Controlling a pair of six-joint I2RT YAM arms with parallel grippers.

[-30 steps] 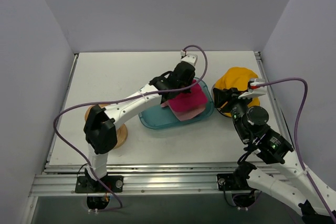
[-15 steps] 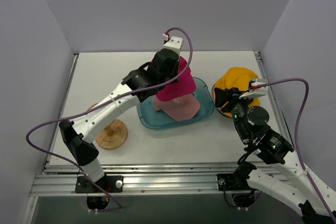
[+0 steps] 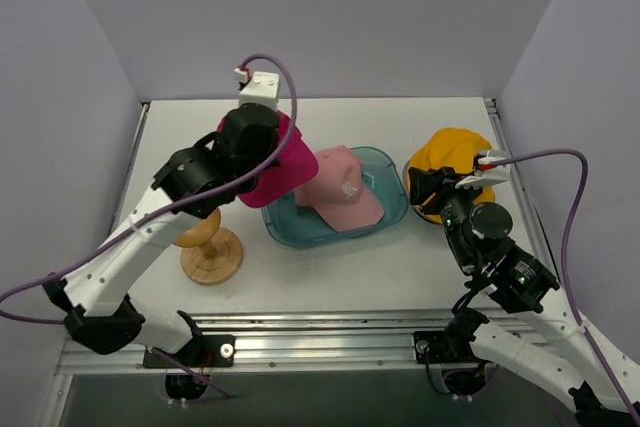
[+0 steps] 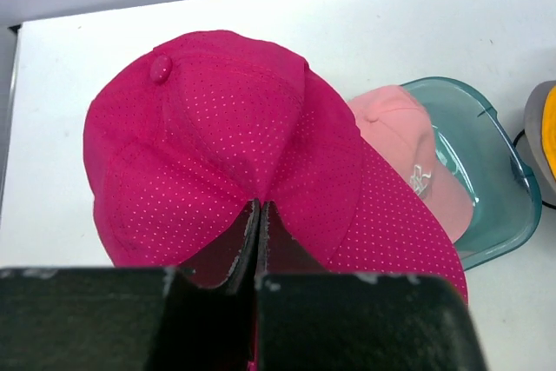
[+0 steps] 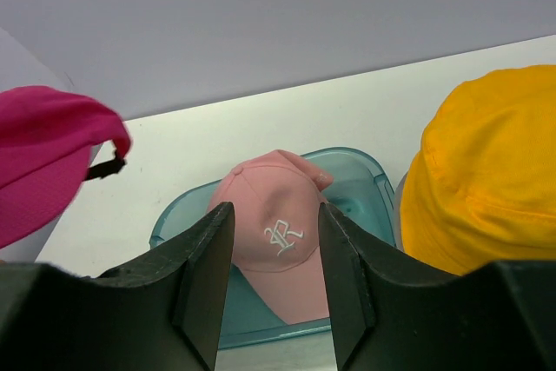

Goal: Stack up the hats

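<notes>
Magenta hat, clamped by left pincer, now off tray, near stand; right pincer apart.

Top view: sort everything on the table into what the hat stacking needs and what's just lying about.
Belongs to the job: magenta hat, pale pink hat, yellow-orange hat, wooden stand.
Just lying about: teal tray.

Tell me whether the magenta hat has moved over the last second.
Yes. Held in the shut left pincer, the magenta hat has left the teal tray and gone left, toward the wooden stand; the pink hat lies in the tray.
</notes>
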